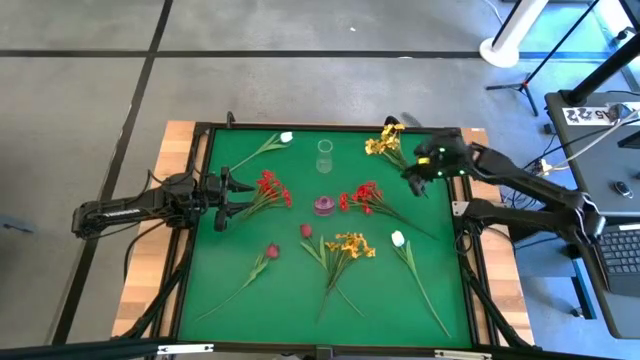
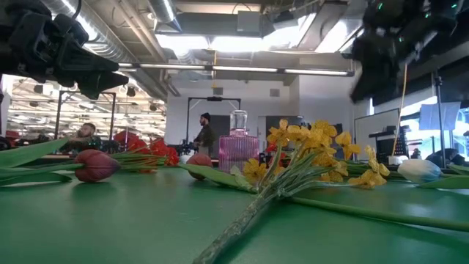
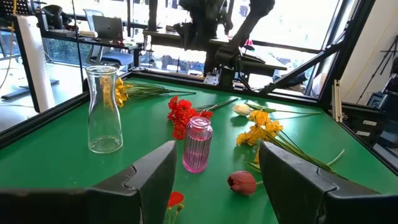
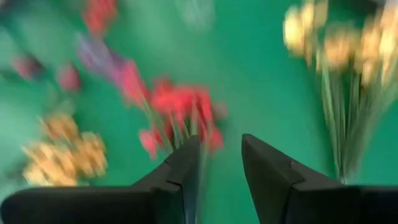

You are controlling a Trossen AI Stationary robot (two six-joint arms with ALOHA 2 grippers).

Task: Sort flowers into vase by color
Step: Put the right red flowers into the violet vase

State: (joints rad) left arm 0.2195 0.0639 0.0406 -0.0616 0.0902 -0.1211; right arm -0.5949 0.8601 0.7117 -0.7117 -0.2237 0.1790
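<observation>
Both tools gape empty: right tool (image 1: 415,177) above red flowers (image 1: 362,196), left tool (image 1: 232,196) beside others; no readable writing.

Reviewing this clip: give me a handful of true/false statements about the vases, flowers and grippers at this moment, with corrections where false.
1. The clear glass vase holds no flowers. True.
2. The pink vase already has a red cluster in it. False: it is empty; the red clusters lie on the green mat.
3. The right gripper hovers open, holding nothing. True.
4. The left gripper is shut on a white bud. False: its fingers stand apart and empty, beside a red cluster.
5. Two yellow clusters are on the table. True: one at the far edge, one nearer the front.
</observation>
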